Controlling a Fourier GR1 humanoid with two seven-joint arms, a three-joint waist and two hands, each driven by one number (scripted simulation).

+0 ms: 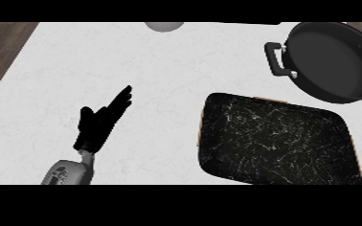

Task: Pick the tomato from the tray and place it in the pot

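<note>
- The tomato shows nowhere in the head view; where it lies cannot be told.
- The tray [276,143], dark with pale marbled streaks and a thin light rim, sits at the lower right of the counter, tilted a little against the view's edges. Its visible surface carries nothing.
- The pot [329,62], black and round, lies just beyond the tray's far right corner, close to it but apart. Its inside shows only dark bottom. A black loop handle [276,60] juts from its left side, and its right part is cut by the view's edge.
- The left hand [99,122] is well to the left of the tray, over bare counter, fingers straight and pointing up and toward the tray's far side, holding nothing. Its grey forearm [69,172] enters from below.
- The right hand is out of sight.
- A grey rounded object [164,26], too cropped to name, sits at the counter's far edge, well beyond the tray's left corner.
- The white counter [141,62] ends at a wooden floor strip [14,38] far left of the tray.
</note>
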